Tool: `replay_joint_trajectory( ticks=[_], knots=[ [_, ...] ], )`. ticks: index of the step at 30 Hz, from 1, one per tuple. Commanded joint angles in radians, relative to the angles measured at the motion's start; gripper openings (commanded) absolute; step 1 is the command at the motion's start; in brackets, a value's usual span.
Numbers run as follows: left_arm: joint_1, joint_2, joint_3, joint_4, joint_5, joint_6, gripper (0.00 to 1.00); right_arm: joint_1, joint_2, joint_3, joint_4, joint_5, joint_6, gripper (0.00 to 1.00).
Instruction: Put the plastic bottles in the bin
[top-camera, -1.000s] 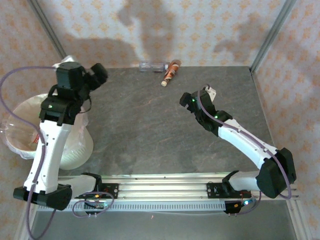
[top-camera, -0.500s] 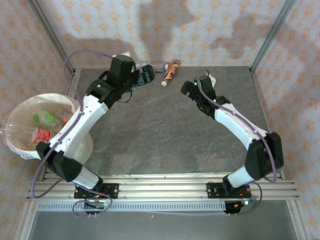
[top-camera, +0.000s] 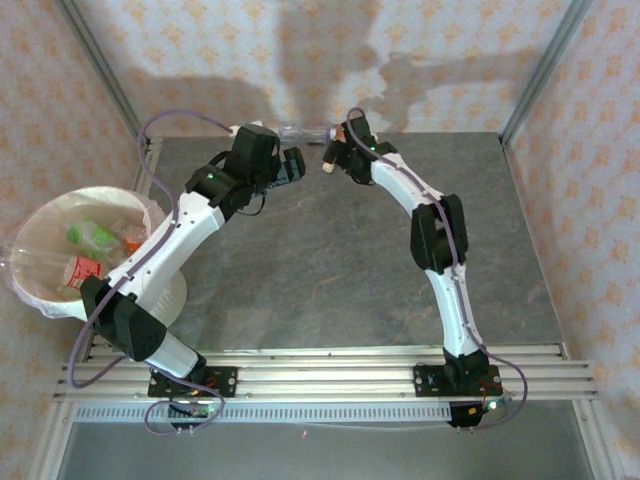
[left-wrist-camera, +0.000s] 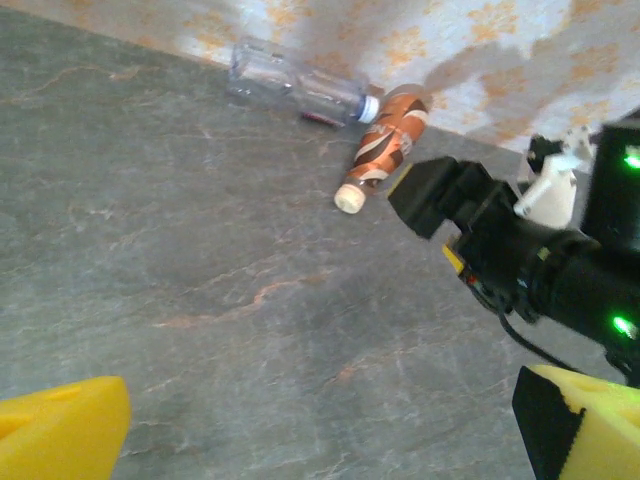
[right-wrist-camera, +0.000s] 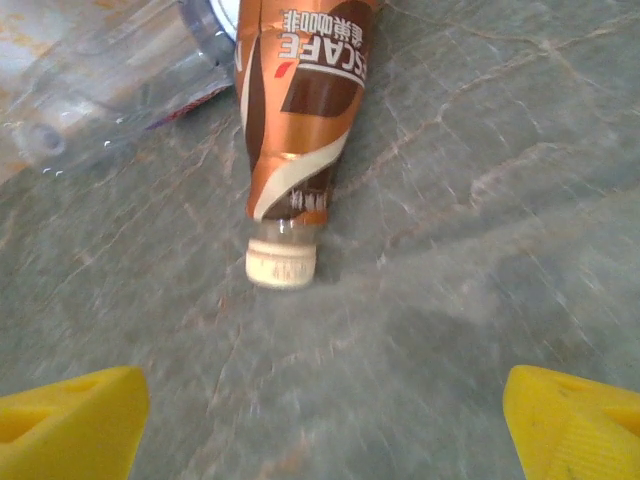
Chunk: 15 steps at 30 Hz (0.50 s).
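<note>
Two plastic bottles lie at the far edge of the table (top-camera: 320, 270), by the back wall: a brown-label bottle (right-wrist-camera: 295, 120) with its cap pointing near, and a clear bottle (left-wrist-camera: 295, 88) just left of it. I cannot tell if these two touch. The R gripper (right-wrist-camera: 320, 420) hovers just near of the brown one, jaws wide apart, nothing betw. them; the cap is ahead of the gap. The L gripper (left-wrist-camera: 320, 420) is a bit more left, jaws also apart & empty. The bin (top-camera: 40, 225) stands at the left edge, w/ a green-label bottle (top-camera: 90, 236) and a red-label bottle (top-camera: 80, 270) inside.
</note>
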Motion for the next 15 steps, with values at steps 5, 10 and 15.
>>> replay_joint_trajectory(
  ticks=[5,10,15],
  knots=[
    [0.055,-0.076,-0.077,-0.061,-0.065,0.012,1.00,0.036,0.271,0.342,-0.177,0.109,0.119,0.88],
    [0.103,-0.146,-0.156,-0.044,-0.064,0.004,1.00,0.048,0.377,0.441,-0.208,0.162,0.157,0.79],
    [0.125,-0.170,-0.192,-0.050,-0.073,0.007,1.00,0.048,0.427,0.500,-0.216,0.201,0.169,0.69]
  ],
)
